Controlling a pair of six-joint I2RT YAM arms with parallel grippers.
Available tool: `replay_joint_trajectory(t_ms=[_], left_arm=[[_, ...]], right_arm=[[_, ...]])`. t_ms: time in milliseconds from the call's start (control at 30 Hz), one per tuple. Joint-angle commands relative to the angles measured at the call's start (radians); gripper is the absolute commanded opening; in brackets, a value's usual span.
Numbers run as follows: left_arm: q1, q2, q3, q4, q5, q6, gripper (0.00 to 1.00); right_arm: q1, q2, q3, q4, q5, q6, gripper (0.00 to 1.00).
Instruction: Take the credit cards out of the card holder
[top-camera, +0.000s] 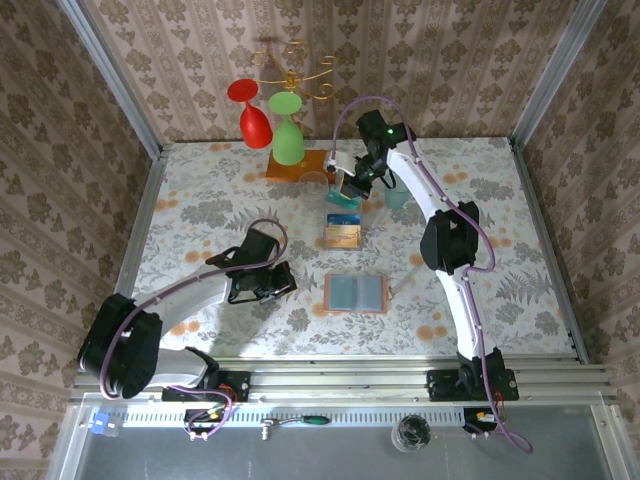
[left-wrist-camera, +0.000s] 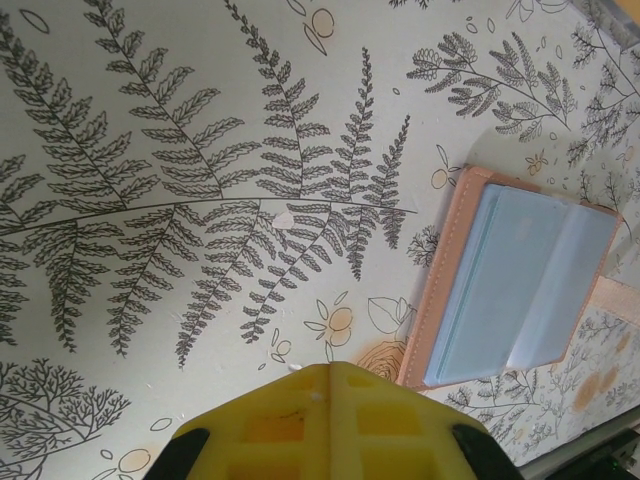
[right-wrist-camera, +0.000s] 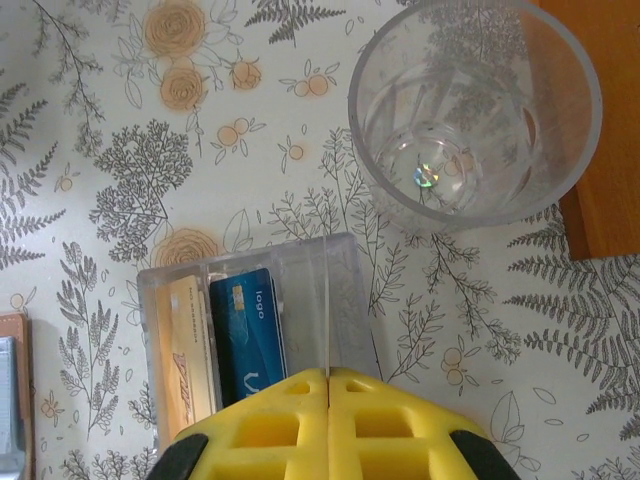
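The left arm (top-camera: 195, 298) and right arm (top-camera: 465, 310) are white with black joints. Lilac cables (top-camera: 338, 128) run along them. Their fingers (left-wrist-camera: 270, 430) are yellow.

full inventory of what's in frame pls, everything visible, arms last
card holder: 1, salmon-brown with grey-blue pockets, open flat mid-table
credit cards: at least 2, tan-orange and blue, upright in the clear box
clear box: 1, transparent, just beyond the card holder
rack: 1, gold wire on an orange wooden base, far edge
red glass, green glass: 1 each, hanging bowl-down on the rack
clear cup: 1, transparent, beside the rack's base
left gripper: yellow fingers, shut, beside the card holder
right gripper: yellow fingers, shut, over the clear box
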Motion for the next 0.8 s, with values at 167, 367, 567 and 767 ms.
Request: replay_joint_trajectory(t_ms=[167, 367, 567, 767], left_arm=[[0.006, 0.031, 0.008, 0.006, 0.006, -0.008, 0.03], [0.005, 0.033, -0.005, 0.026, 0.004, -0.022, 0.03], [0.004, 0.046, -0.013, 0.051, 0.009, -0.033, 0.03], [-0.006, 0.060, -0.021, 0.073, 0.011, -0.046, 0.03]], right_arm=[[-0.023, -0.018, 0.031, 0.014, -0.084, 0.020, 0.00], [-0.023, 0.014, 0.031, -0.013, -0.065, -0.007, 0.00], [-0.023, 0.041, 0.031, -0.041, -0.064, -0.028, 0.00], [-0.022, 0.062, 0.031, -0.074, -0.057, -0.052, 0.01]])
